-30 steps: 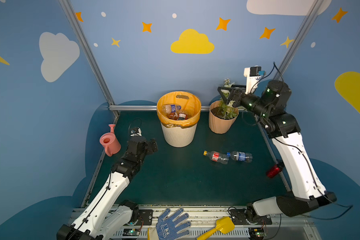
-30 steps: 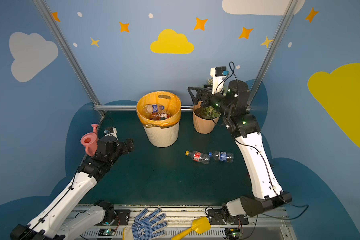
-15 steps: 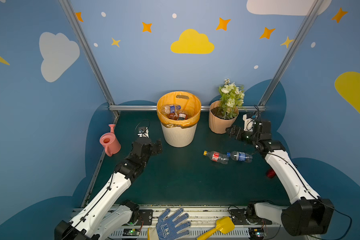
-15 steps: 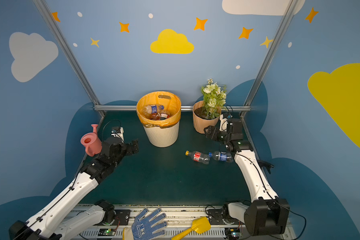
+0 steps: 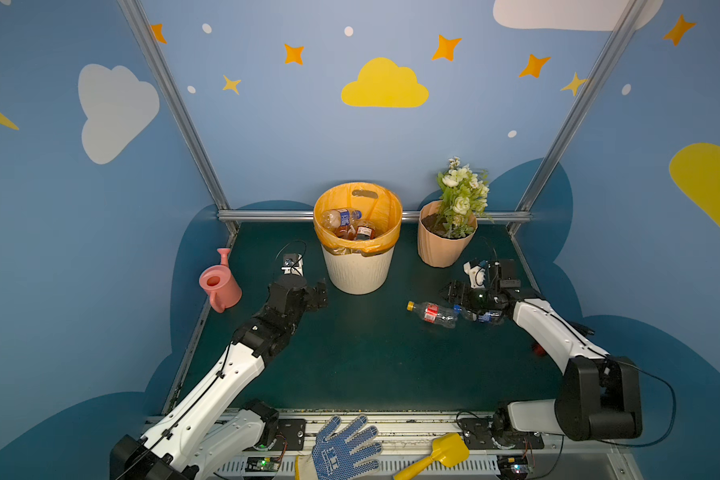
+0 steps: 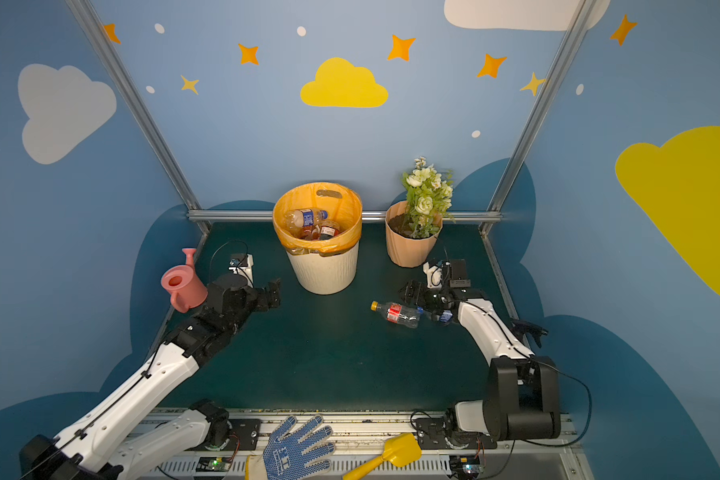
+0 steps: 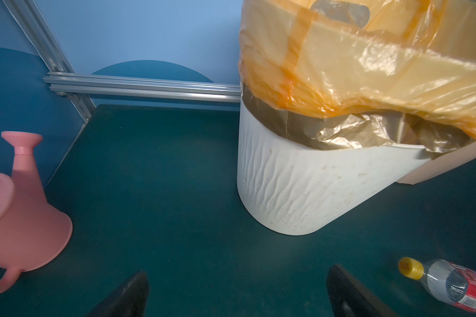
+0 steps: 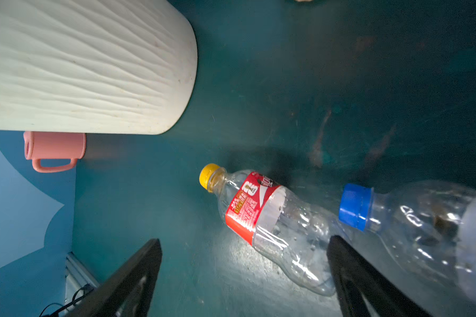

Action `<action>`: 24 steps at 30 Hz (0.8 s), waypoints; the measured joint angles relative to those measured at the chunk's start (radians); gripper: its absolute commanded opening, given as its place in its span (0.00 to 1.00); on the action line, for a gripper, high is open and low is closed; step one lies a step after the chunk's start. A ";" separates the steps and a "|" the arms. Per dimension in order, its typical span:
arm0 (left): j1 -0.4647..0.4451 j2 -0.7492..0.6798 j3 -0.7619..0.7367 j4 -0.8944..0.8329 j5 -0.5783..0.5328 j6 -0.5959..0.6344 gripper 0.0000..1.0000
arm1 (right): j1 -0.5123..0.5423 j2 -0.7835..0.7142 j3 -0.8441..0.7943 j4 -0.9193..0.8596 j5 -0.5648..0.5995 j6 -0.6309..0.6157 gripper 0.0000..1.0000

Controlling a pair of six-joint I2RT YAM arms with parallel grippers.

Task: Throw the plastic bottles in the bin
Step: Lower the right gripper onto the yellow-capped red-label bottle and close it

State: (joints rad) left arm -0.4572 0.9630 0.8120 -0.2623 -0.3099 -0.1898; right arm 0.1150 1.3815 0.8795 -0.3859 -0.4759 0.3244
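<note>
- A pink watering can stands upright on the left side of the dark green table, close to the wall.
- A peach pot stands at the back right.
- White flowers with green leaves stick up out of the pot.
- A blue and white glove lies flat at the front edge.
- A yellow toy shovel lies just to the right of the glove.
- The walls are blue, with a yellow cloud, white clouds and orange stars painted on them.
</note>
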 measured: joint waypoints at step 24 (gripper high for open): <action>-0.007 0.010 0.000 0.000 -0.014 0.003 1.00 | 0.174 0.072 -0.021 -0.037 -0.015 -0.027 0.90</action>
State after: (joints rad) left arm -0.4644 0.9730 0.8120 -0.2619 -0.3241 -0.1864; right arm 0.2893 1.4532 0.8581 -0.4229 -0.4911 0.2977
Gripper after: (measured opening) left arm 0.998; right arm 0.898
